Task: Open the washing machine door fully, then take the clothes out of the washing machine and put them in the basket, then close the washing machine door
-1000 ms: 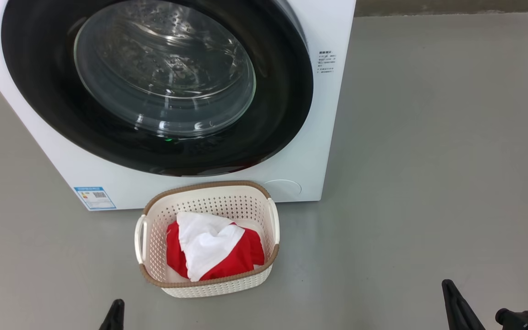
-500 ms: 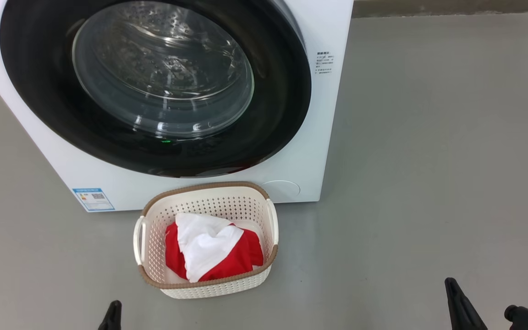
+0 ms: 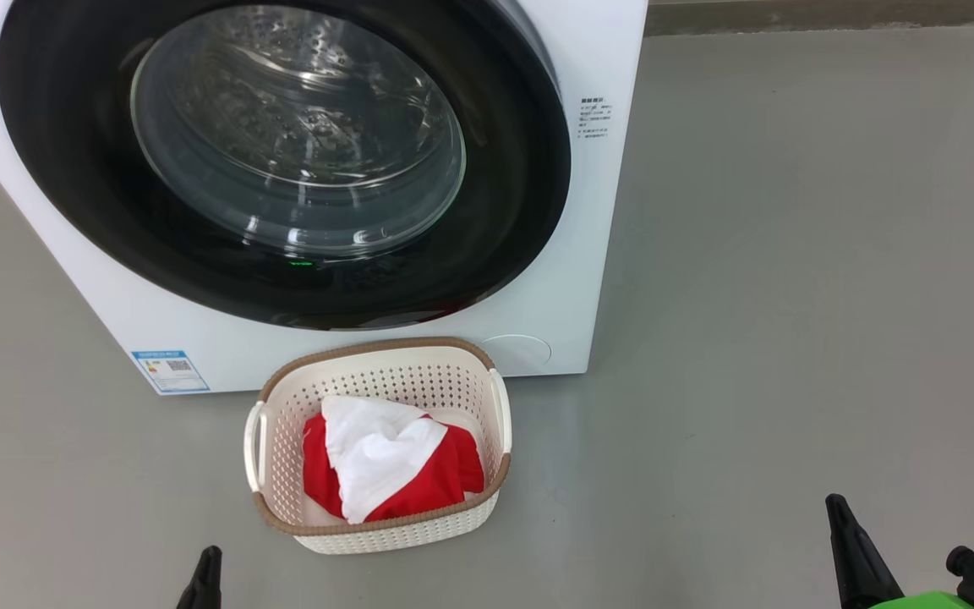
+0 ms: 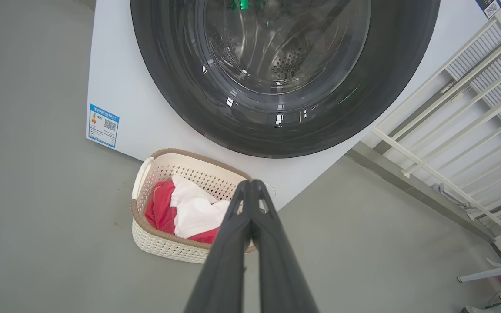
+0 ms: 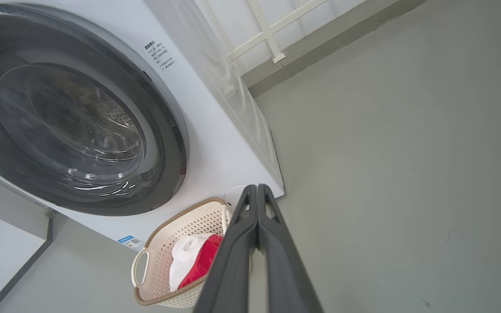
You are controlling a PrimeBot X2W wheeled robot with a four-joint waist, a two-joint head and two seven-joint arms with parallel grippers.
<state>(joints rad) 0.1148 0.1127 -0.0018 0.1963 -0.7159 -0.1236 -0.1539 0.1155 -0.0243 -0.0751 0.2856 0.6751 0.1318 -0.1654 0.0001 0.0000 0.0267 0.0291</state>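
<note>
Washing machine door [image 3: 504,169]: shut flush against the white washing machine [image 3: 605,254]; through its glass bowl only bare drum shows.
Clothes [image 3: 385,461]: a red and white bundle lying inside the basket [image 3: 394,533], below its brown rim — nothing hangs over the edge.
Basket position: on the floor just in front of the machine's lower front, under the door. That looks chosen so clothes lifted from the drum had a short way down.
Left fingers [image 4: 233,243]: pressed together, holding nothing, low and well back from the basket.
Right fingers [image 5: 237,252]: likewise closed and empty, off to the basket's right.
Why held so: judging by the shut door and filled basket, every step looks done — both arms seem parked clear.
Floor [image 3: 791,296]: smooth plain grey, matt.
Room: a white railing [image 4: 450,130] stands beside the machine; a blue label [image 3: 169,370] sits low on its front.
</note>
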